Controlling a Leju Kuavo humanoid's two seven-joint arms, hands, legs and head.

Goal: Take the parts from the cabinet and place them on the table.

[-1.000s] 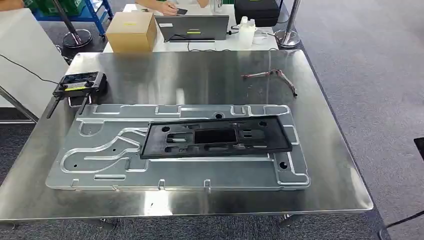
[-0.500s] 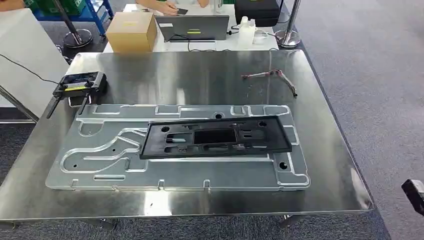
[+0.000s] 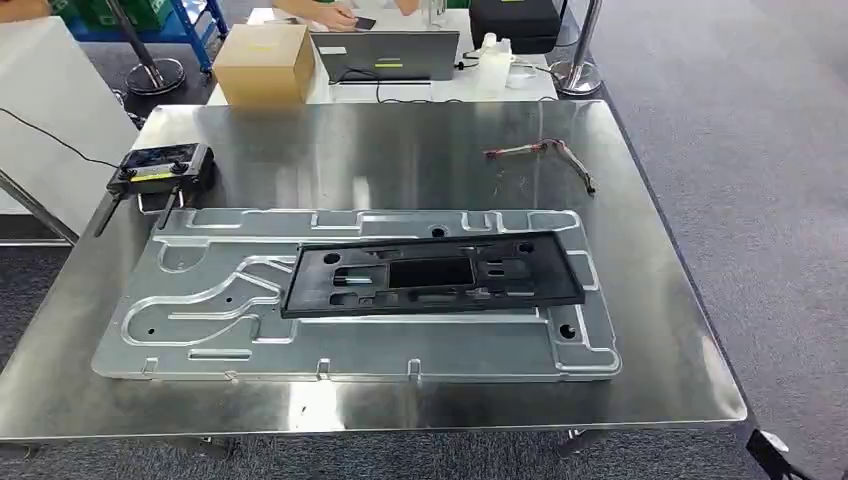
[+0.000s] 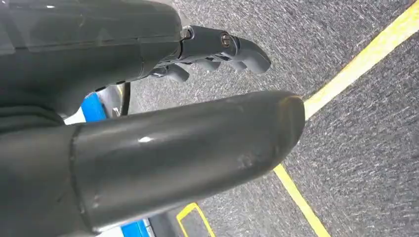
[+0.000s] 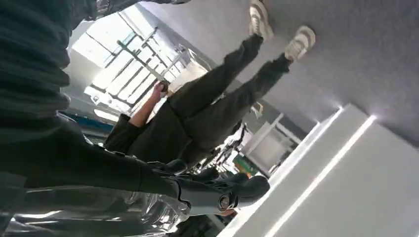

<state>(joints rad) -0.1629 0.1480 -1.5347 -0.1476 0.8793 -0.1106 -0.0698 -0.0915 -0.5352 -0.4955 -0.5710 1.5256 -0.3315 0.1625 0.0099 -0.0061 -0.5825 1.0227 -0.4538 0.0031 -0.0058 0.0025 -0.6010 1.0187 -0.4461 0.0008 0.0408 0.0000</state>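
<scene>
Parts on worktop: large silver plate lying flat across the near half, black panel resting on top of it, right of centre. Far right, a loose wire harness; far left, a black controller, just beside the plate's far left corner. Left hand hangs over grey carpet with a yellow floor line, fingers apart, nothing in them. Right hand also holds nothing, fingers loosely extended; a person stands beyond it. Cabinet cannot be made out. Judgement: both hands free and low, so the step in hand looks like going for the next part. Best to turn fully square to the cabinet first, keep arms tucked past the worktop edge, watch the person nearby, and grip any flat part with both hands level.
</scene>
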